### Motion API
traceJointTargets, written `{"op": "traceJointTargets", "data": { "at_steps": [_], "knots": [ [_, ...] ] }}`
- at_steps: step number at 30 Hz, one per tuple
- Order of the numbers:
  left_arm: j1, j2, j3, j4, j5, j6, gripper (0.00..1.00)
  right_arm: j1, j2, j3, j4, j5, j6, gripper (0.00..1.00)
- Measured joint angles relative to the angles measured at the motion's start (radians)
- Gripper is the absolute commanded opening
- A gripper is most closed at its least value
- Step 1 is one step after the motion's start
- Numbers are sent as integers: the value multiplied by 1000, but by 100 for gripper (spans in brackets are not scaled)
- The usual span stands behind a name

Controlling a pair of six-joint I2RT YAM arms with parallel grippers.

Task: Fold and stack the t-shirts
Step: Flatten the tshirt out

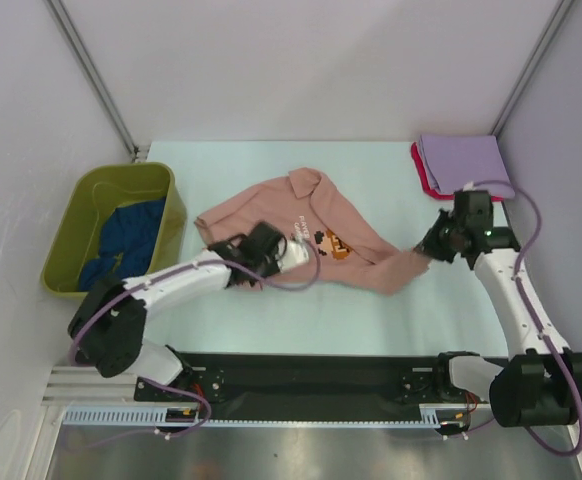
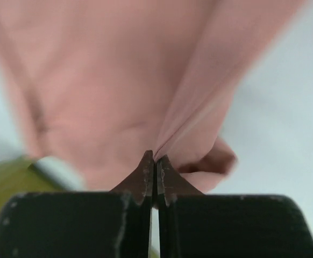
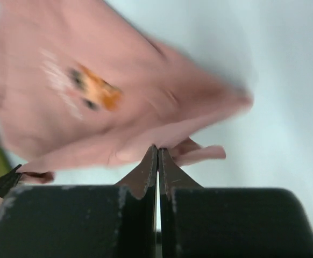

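Note:
The salmon-pink t-shirt (image 1: 316, 215) with an orange print lies crumpled in the middle of the table. My left gripper (image 1: 233, 248) is shut on its left edge; the pinched cloth (image 2: 119, 86) shows in the left wrist view. My right gripper (image 1: 429, 247) is shut on its right end, and that cloth (image 3: 119, 102) shows in the right wrist view. The lavender t-shirt (image 1: 463, 160) lies folded on the red t-shirt (image 1: 418, 166) at the back right. The dark blue t-shirt (image 1: 131, 240) sits in the tub.
An olive-green plastic tub (image 1: 89, 192) stands at the left of the table. Grey walls close in the table on the left, back and right. A black rail runs along the near edge between the arm bases.

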Motion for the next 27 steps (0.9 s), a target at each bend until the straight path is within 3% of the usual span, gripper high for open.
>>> {"op": "traceJointTargets", "data": {
  "at_steps": [4,8,12,19,22,27],
  "knots": [
    [186,-69,293,-82,21,18,0,-21,-33,274,-37,-29,-19,0],
    [298,-150,567,-211,125,72,0,-25,-48,564,-72,-69,-29,0],
    [362,-235,708,-405,276,161,1,-24,-115,703,-81,-100,-24,0],
    [369,-256,600,-679,480,353,6,-24,-204,681,-106,-128,5,0],
    [369,-180,505,-623,476,394,10,-24,-184,608,-90,-126,8,0],
    [370,51,480,-426,370,354,36,-24,-97,419,-18,-105,12,0]
  ]
}}
